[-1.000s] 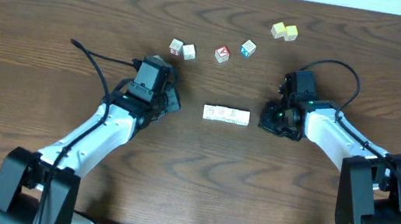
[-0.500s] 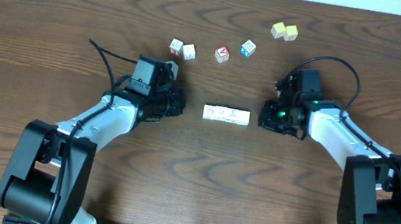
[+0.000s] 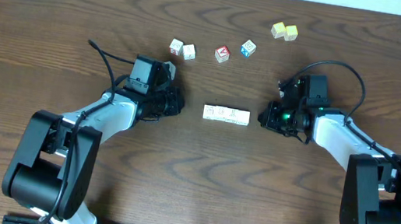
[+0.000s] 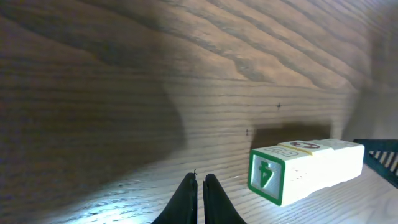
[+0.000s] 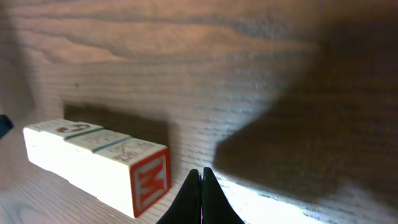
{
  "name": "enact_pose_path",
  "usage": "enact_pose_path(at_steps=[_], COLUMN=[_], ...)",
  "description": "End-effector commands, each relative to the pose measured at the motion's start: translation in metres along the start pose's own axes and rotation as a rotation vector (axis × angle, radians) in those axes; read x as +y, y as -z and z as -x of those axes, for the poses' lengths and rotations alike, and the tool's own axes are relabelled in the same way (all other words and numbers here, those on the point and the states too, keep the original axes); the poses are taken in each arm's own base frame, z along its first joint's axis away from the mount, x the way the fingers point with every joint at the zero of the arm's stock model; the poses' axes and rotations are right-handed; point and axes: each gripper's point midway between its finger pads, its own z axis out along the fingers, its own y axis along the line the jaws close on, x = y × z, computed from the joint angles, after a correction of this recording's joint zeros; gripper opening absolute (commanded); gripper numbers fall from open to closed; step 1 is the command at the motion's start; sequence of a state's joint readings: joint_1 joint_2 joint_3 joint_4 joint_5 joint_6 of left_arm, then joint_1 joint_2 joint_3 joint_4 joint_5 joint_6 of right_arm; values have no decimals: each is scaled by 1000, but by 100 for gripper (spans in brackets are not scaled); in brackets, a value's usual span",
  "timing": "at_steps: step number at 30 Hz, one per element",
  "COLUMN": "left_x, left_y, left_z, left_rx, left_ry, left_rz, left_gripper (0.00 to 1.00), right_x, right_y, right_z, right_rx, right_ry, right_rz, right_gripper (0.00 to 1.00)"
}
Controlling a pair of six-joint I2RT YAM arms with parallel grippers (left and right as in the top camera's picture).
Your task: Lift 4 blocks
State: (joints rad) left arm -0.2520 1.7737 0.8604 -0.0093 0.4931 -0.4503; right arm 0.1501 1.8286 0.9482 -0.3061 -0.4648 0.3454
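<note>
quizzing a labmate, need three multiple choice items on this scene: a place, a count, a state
1. The row of blocks lies: A between the left gripper and right gripper; B stacked on other cubes; C held in the air.
2. Yellowish cubes number: A one; B two; C four.
3. Both grippers are: A wide open; B gripping a block; C shut, empty.
Answers: A, the row rests on the wood with one gripper at each end; B, a pair sits at the far right; C, each finger pair meets with nothing between.
</note>
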Motion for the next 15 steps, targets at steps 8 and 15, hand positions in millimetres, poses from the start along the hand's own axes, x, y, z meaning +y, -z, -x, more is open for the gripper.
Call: enact_pose_path(at_steps=[8, 15], left_x=[-12, -10], left_y=[-10, -15], left_z=[-4, -6], left_rx=[12, 20], left_ry=[-14, -13], left_rz=[-35, -33], left_gripper=[8, 7], right_x=[17, 19], right_y=[-11, -13], right_z=[-10, -10], right_rx=[17, 12], right_ry=[14, 21], right_rz=[12, 1], right_gripper=[1, 1])
